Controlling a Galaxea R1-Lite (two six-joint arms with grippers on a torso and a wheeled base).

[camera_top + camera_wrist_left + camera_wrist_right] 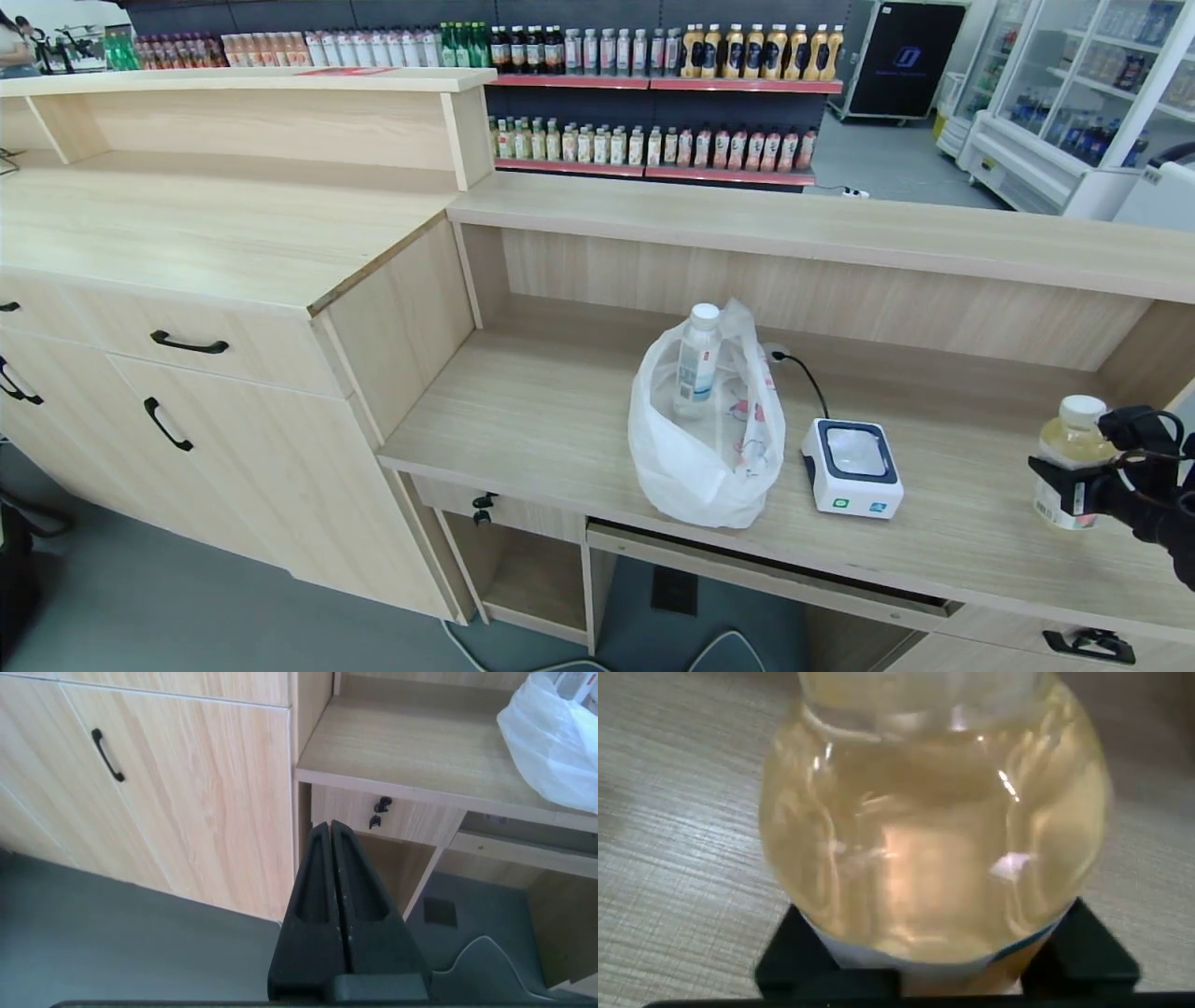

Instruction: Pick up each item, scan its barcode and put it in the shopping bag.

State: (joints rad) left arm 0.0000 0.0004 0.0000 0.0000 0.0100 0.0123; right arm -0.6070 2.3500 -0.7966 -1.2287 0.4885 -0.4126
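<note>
Fingers of the right gripper (1067,485) grip an upright clear plastic bottle of yellow drink (1074,446), white cap up; the left gripper (333,835) has its fingers pressed together.

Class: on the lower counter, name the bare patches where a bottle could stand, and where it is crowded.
Widest bare patch: the counter between its left side panel and the shopping bag. Another lies between the scanner and the bottle in the right pincer. Crowded: the narrow gap between bag and scanner, with the cable behind.
</note>
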